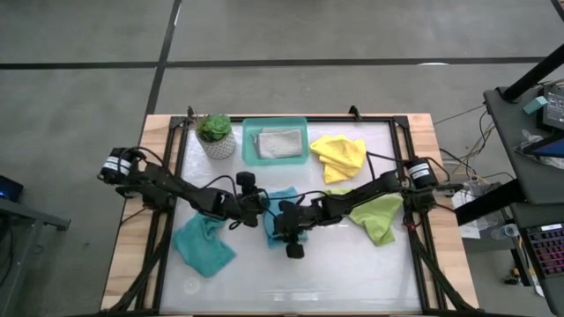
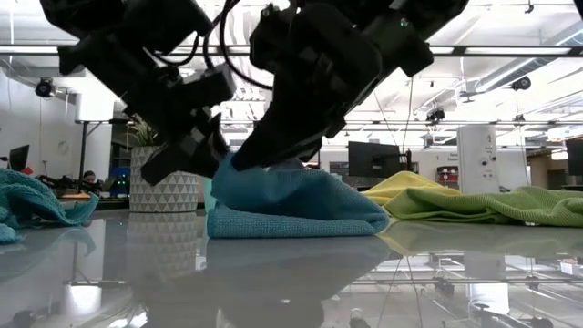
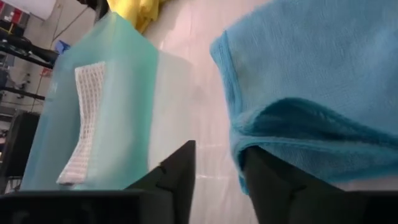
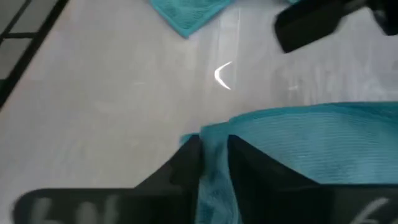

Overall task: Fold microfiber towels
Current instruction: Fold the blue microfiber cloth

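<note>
- Blue towel [image 1: 284, 201] sits mid-frame in the high view, folded over; both grippers crowd it
- Left gripper [image 3: 217, 177]: fingers parted, the towel edge just beside one, nothing pinched
- Right gripper [image 4: 214, 165]: fingers narrow, towel hem between them; loose, not pinched
- Best now, I'd say: lift away slowly and straight, so the fold lies flat; the other teal towel [image 1: 204, 246] waits lower left
</note>
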You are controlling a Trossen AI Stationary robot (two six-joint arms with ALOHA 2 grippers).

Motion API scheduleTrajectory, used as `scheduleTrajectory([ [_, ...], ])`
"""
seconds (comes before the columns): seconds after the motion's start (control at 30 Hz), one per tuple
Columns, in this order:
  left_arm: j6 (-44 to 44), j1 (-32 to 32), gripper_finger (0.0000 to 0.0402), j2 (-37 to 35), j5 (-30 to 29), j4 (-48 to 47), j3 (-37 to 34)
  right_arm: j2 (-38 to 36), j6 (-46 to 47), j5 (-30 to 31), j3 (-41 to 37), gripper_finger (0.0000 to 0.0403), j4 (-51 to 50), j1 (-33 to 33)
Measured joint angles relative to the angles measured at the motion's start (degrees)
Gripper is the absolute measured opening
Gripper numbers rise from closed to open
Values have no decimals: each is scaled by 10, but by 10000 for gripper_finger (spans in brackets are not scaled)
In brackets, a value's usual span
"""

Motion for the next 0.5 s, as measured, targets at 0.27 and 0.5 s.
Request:
scheduleTrajectory([
  [0.27,0,-11,168,-37,2,-63,30,-41,-18,-4,2,157,-54,0],
  [0.5,-21,-53,169,-93,4,-69,41,-107,-23,-1,-7,172,-157,3],
])
